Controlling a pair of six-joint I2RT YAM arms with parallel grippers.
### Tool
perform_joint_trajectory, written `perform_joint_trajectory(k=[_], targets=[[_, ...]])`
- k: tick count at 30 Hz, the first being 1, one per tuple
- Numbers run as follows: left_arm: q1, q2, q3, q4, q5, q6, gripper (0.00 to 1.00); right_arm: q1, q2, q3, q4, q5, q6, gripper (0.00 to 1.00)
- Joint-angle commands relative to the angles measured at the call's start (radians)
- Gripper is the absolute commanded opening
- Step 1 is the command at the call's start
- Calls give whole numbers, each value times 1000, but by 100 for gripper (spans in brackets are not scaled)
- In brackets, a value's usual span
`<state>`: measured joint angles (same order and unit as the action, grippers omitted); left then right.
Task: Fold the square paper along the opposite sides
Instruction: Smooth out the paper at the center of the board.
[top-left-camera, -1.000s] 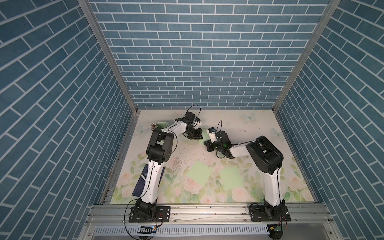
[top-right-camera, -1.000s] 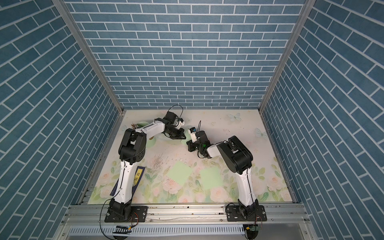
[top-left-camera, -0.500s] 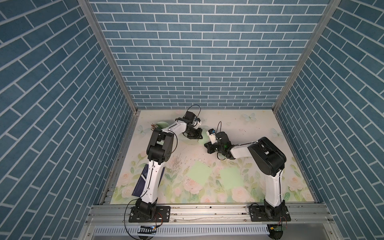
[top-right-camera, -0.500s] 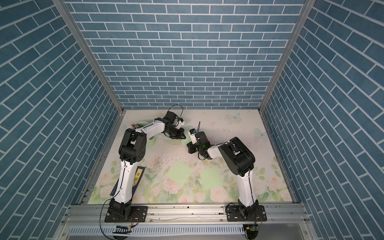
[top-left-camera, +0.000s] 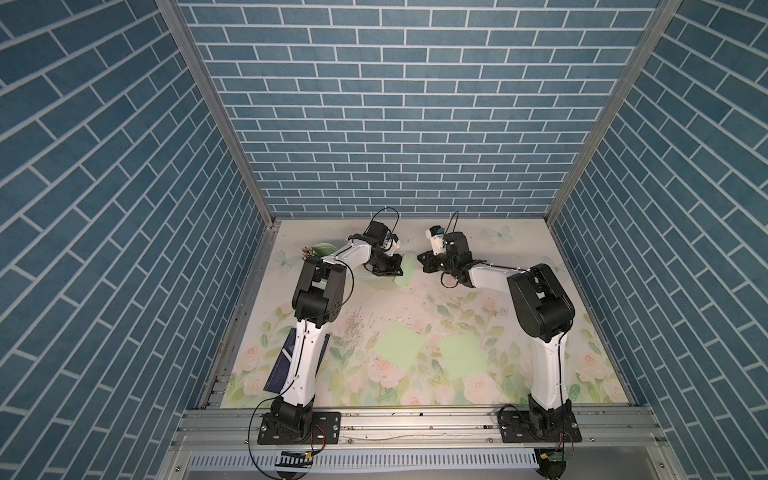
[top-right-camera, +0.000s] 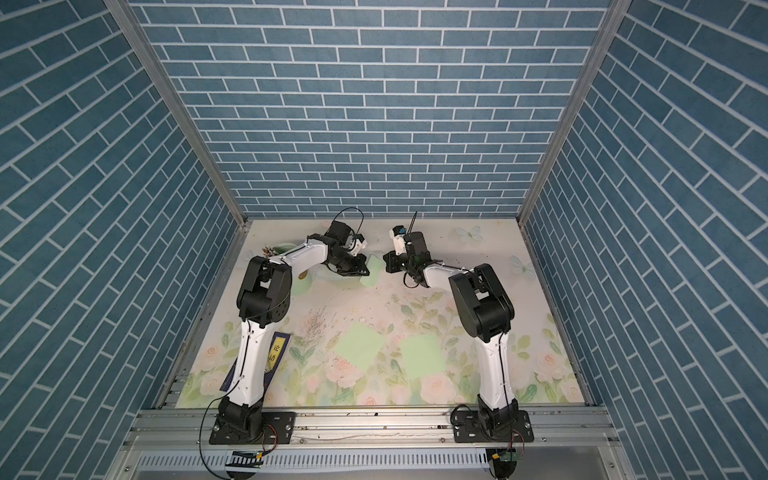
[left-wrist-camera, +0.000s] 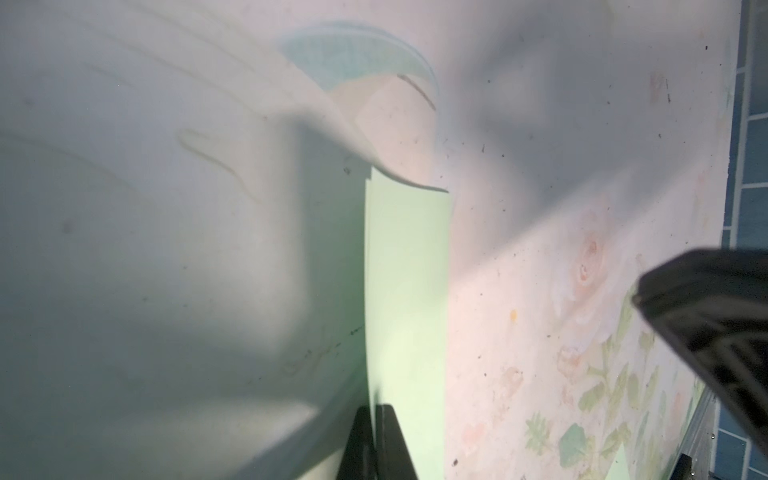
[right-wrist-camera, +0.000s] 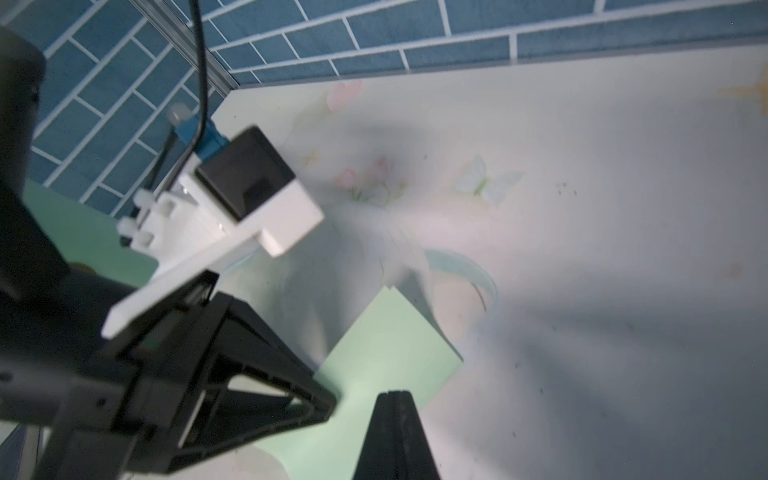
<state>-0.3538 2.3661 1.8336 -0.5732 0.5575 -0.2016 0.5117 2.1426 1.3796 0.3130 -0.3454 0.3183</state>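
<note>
I count three pale green square papers in both top views; two lie flat on the floral mat (top-left-camera: 415, 299) near my bases, one (top-left-camera: 398, 343) toward my left and one (top-left-camera: 462, 356) toward my right, set just beside each other but apart; the third, the green paper (top-left-camera: 405, 272) I am working on, sits at the far part of the mat between my two grippers.

My left gripper (top-left-camera: 392, 266) is pinched tight on an edge of that paper; in my left wrist view the sheet (left-wrist-camera: 407, 291) rises on edge out of the closed jaws, its far end curling over; the paper is lifted there rather than flat.

My right gripper (top-left-camera: 426, 264) is closed as well; in my right wrist view its two fingertips (right-wrist-camera: 397, 419) meet in a single point with no gap, raised above the mat and clear of the green paper (right-wrist-camera: 390, 353); they neither pinch the sheet nor press on it.

Two arms, then, both reaching to the back of the mat and facing each other across the one paper.

One dark blue booklet (top-right-camera: 277, 353) with yellow characters lies by my left arm's base; one small brownish cluster (top-left-camera: 308, 250) sits at the far left of the mat, too small to name.
</note>
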Motion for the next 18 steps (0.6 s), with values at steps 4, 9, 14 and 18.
perform_joint_trajectory(k=[4,9,14,18], targets=[[22,145,-70,-157,-234,18,0,18,140,114,-93,16,34,0],[21,144,-69,-158,-232,18,0,18,198,187,-169,48,33,0],[21,137,-74,-159,-235,18,0,11,222,229,-263,130,24,0],[21,136,-76,-157,-238,19,0,1,212,223,-298,163,9,0]])
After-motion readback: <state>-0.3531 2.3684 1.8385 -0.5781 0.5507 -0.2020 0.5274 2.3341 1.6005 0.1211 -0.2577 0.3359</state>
